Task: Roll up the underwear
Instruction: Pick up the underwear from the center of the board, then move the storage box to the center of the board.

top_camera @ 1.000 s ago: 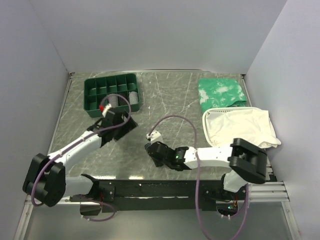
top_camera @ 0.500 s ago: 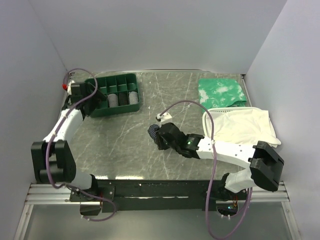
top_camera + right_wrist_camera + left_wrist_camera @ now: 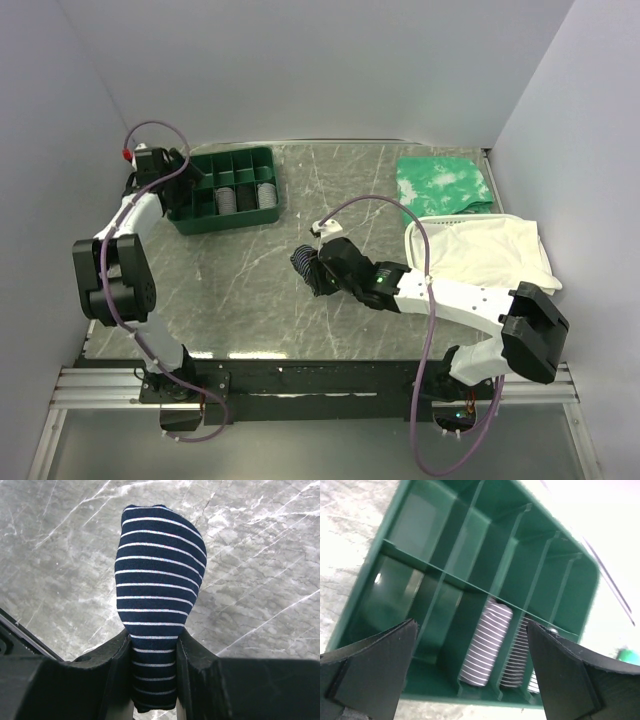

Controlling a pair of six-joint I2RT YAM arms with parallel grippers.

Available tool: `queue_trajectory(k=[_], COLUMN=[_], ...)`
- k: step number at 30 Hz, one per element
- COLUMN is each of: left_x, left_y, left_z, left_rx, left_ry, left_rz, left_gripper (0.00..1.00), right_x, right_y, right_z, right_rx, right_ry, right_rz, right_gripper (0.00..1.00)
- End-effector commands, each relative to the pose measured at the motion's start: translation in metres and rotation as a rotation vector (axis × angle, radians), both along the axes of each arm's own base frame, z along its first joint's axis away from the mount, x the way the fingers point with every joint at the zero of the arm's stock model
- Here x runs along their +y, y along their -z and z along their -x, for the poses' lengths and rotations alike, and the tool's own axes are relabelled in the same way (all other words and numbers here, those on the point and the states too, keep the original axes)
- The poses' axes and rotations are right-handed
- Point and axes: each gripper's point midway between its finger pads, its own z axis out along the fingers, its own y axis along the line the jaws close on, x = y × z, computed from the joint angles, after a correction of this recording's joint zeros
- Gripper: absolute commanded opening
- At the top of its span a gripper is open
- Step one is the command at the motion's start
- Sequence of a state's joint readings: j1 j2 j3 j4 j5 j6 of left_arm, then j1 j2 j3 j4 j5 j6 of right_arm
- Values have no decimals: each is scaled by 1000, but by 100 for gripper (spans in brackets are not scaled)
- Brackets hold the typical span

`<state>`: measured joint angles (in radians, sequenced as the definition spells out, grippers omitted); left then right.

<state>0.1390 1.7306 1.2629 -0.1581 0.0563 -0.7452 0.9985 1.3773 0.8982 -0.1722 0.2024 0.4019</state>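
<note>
Marbled grey table (image 3: 250, 290) is seen below. Rolled underwear (image 3: 157, 570) is clamped at one end by the right gripper (image 3: 154, 645) near mid-table, long axis pointing away from the wrist, possibly lifted clear. Over the green tray (image 3: 395, 525) of striped rolls (image 3: 487, 645), the left gripper (image 3: 470, 650) is spread wide, empty.

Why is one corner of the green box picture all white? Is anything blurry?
Left wrist view: bright light washes out the corner past the green tray, and the left hand looks a bit soft up close. Right wrist view: the underwear is sharp. Top view: evenly lit.
</note>
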Motion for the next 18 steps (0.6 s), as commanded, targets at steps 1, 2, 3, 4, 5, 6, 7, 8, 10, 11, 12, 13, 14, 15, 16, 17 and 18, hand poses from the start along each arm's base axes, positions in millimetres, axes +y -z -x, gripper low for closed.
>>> queue_trajectory(k=[1, 2, 3, 4, 5, 6, 7, 8, 10, 11, 12, 13, 14, 15, 16, 17, 18], left_x=[8, 8, 8, 7, 6, 4, 2, -2, -6, -8, -13, -17, -20, -27, -30, -34, -43], left_y=[6, 11, 17, 27, 31, 34, 40, 42, 49, 52, 54, 60, 62, 64, 69, 70, 72], left_z=[-13, -13, -12, -10, -9, -7, -3, 0, 7, 10, 14, 22, 25, 29, 36, 39, 43], left_rx=[-19, -8, 7, 28, 38, 46, 60, 67, 79, 86, 90, 104, 106, 116, 133, 138, 143], left_ry=[11, 14, 13, 12, 10, 15, 16, 21, 28, 27, 41, 52, 62, 81, 88, 100, 131], left_rz=[-23, -23, -20, -16, -2, 7, 17, 40, 58, 77, 94, 107, 116, 127, 132, 138, 143], left_gripper=[97, 97, 97, 96, 96, 96, 97, 97, 96, 96, 96, 96, 95, 96, 95, 95, 95], right_x=[7, 8, 8, 8, 9, 9, 10, 9, 12, 13, 15, 16, 16, 19, 20, 19, 20], right_y=[-33, -32, -32, -32, -33, -35, -36, -36, -40, -42, -45, -46, -48, -51, -52, -54, -56], right_z=[-10, -10, -10, -11, -13, -14, -15, -17, -22, -24, -28, -30, -33, -36, -39, -41, -43], right_rx=[-57, -55, -54, -56, -58, -63, -64, -65, -72, -75, -81, -85, -89, -94, -98, -102, -107], right_ry=[0, -2, -4, -5, -2, 0, -2, 3, 0, 0, 3, 4, 6, 6, 7, 12, 10], right_rz=[-80, -79, -76, -73, -75, -78, -77, -79, -79, -80, -78, -74, -74, -75, -73, -72, -71], right_gripper=[0, 0, 0, 0, 0, 0, 0, 0, 0, 0, 0, 0, 0, 0, 0, 0, 0])
